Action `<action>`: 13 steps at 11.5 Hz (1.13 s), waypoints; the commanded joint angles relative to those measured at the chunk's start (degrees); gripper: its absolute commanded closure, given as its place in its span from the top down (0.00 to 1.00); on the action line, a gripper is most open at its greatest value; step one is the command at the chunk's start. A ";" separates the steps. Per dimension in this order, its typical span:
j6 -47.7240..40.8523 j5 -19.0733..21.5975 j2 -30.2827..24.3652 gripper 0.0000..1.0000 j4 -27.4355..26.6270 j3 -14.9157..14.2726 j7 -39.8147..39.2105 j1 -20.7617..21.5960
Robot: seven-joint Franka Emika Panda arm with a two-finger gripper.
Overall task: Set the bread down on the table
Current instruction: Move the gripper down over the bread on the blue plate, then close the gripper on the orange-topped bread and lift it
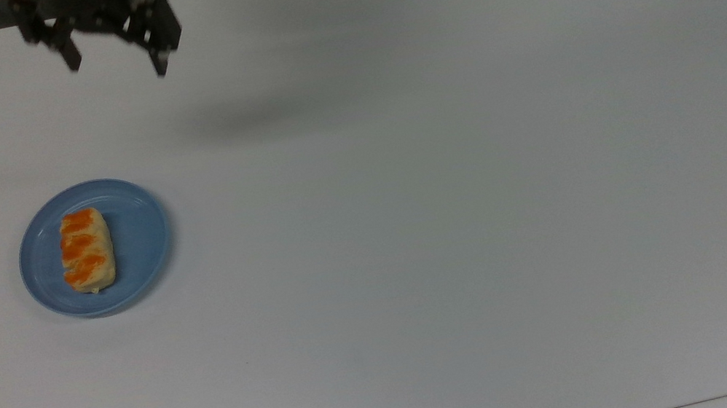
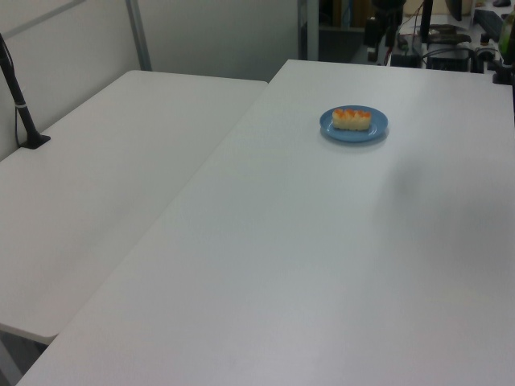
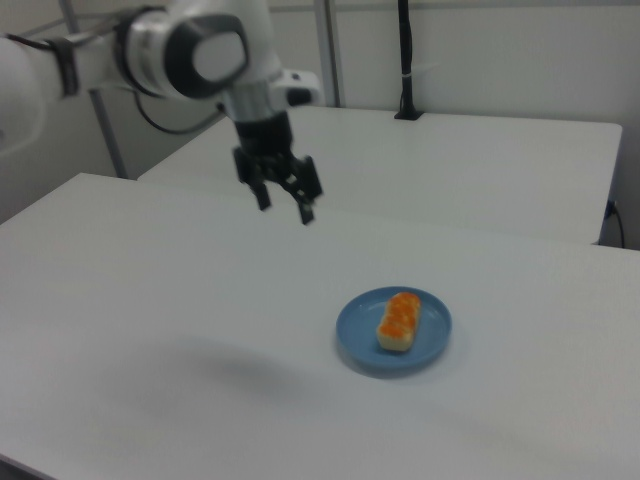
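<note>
- white table (image 1: 454, 218): bare right of the blue plate (image 1: 145, 244) in the top view
- bread (image 1: 86, 249): tan, orange-striped, on plate
- gripper (image 1: 116, 66): jaws spread, aloft, well apart from bread
</note>
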 commanded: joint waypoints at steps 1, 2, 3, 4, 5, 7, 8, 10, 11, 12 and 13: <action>9.74 -0.22 8.68 1.00 0.69 -3.46 -5.79 -0.74; 13.26 -0.40 11.32 1.00 0.78 -4.69 -6.76 -0.83; 17.55 -0.40 14.30 1.00 0.78 -5.49 -8.43 -1.26; 22.03 -0.40 17.55 1.00 0.87 -5.67 -10.10 -1.88; 26.26 -0.49 20.46 1.00 0.87 -5.67 -11.16 -2.23; 29.28 -0.40 23.73 1.00 0.87 -6.63 -12.83 -2.32; 29.29 -0.22 24.87 1.00 0.87 -7.07 -14.67 -2.32; 29.37 -0.49 26.02 0.83 0.78 -7.25 -15.39 -2.76; 29.37 -0.49 26.20 0.67 0.78 -7.25 -15.65 -2.76; 29.29 -0.23 25.68 0.56 0.87 -7.25 -16.43 -2.67; 29.03 -0.14 24.19 0.50 0.78 -7.25 -16.09 -2.59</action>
